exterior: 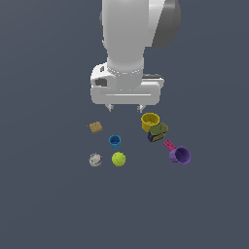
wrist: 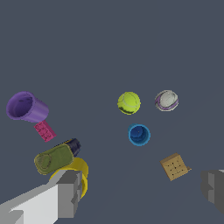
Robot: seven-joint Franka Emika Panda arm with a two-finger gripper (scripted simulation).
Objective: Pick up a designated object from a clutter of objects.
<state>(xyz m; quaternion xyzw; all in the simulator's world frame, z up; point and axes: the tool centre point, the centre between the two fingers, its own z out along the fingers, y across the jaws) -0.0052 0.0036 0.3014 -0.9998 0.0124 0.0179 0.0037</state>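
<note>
Gripper (exterior: 126,108): jaws spread wide, holding nothing, high above the floor.

Yellow cup (exterior: 150,121): upright, touching the olive toy (exterior: 158,131); both sit right of the gripper in the exterior view.

Purple cup (exterior: 180,155): on its side, separate pink brick beside it, toward the toy.

Yellow-green ball (exterior: 118,158), grey ball (exterior: 95,159), blue cup (exterior: 115,141): a loose group, apart from one another.

Tan block (exterior: 96,127): the designated object, lying flat, leftmost and alone, blue cup nearest. Roughly square, no clear long axis; edges skewed to the jaws in the wrist view.

Risk: descending from here without shifting left would probably miss it; closing across corners could spin the block free.
</note>
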